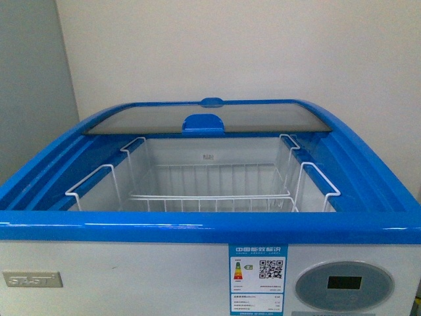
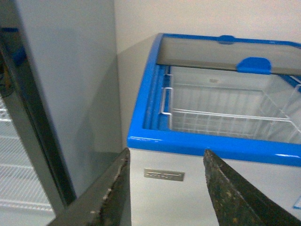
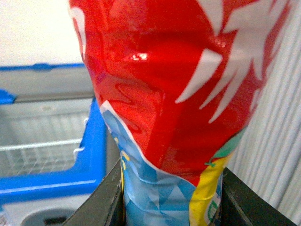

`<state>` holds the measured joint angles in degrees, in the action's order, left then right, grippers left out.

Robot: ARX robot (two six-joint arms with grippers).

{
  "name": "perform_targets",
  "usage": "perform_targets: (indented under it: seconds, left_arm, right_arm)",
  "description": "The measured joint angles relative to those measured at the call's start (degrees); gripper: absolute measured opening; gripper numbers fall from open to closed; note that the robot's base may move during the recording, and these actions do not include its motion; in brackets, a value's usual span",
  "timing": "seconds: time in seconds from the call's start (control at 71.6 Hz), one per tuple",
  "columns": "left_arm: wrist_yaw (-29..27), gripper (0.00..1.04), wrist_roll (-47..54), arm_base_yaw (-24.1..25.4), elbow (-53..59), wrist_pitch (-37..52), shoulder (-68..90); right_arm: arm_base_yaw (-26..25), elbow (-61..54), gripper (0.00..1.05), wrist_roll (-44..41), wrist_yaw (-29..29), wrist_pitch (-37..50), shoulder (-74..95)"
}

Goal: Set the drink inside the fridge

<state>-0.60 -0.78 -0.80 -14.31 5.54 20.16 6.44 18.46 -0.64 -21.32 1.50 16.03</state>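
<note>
Right gripper (image 3: pixel 175 202) is clamped on the drink (image 3: pixel 169 94), red label filling its wrist view. The drink is held outside the fridge (image 3: pixel 91 141), away from its blue front rim. Left gripper (image 2: pixel 165 155) has its jaws spread, holding nothing, facing the fridge's front left corner. Glass lid (image 1: pixel 145 120) sits at the back, wire basket (image 1: pixel 210 197) exposed inside.

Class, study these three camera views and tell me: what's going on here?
The right end effector is shut on the red-labelled drink, which fills the right wrist view. The fridge stands open, its glass lid at the back, and the wire basket inside holds nothing visible. The left end effector is open and empty, facing the fridge and the grey cabinet beside it. Neither arm shows in the front view, so the drink is not yet over the opening.
</note>
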Motion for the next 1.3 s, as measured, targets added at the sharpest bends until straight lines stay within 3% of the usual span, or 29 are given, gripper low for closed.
perform_targets:
  seconds: [0.084, 0.126, 0.196, 0.251, 0.377, 0.489, 0.615, 0.894, 1.076, 1.299]
  left_arm:
    - [0.61, 0.20, 0.11, 0.48, 1.73, 0.35, -1.27]
    - [0.81, 0.13, 0.15, 0.44, 2.60, 0.55, -1.95]
    - [0.57, 0.02, 0.17, 0.50, 3.87, 0.79, -2.95]
    - [0.57, 0.03, 0.26, 0.59, 4.76, 0.87, -3.80]
    - [0.61, 0.03, 0.28, 0.59, 6.51, 0.90, -5.40]
    - [0.61, 0.03, 0.28, 0.59, 8.09, 0.90, -7.26]
    - [0.63, 0.03, 0.31, 0.61, 9.53, -5.03, -13.60]
    - [0.63, 0.03, 0.31, 0.59, 10.95, -5.75, -17.09]
    - [0.61, 0.03, 0.31, 0.59, 12.04, -5.68, -18.29]
    - [0.61, 0.03, 0.33, 0.59, 13.51, -5.66, -19.80]
  right_arm:
    - [-6.75, 7.23, 0.38, -0.09, 11.87, -15.34, 4.24]
    - [-9.68, 9.40, 0.38, -0.87, 15.82, -18.34, 6.75]
    - [-14.78, 12.61, 0.38, -3.69, 24.68, -18.43, 12.50]
    - [-18.60, 16.79, 0.38, -8.11, 30.53, -16.28, 18.45]
    - [-22.21, 26.34, 0.38, -16.94, 36.17, -14.56, 30.32]
    - [-21.73, 36.65, 0.38, -28.02, 37.48, -16.24, 41.64]
    - [-15.87, 48.30, 0.38, -51.82, 38.99, -16.70, 54.71]
    - [-8.13, 59.67, 0.38, -84.08, 36.63, -18.34, 68.30]
    - [-4.39, 65.42, 0.38, -92.21, 33.22, -16.90, 76.74]
    - [0.96, 71.91, 0.38, -90.66, 29.00, -12.26, 86.95]
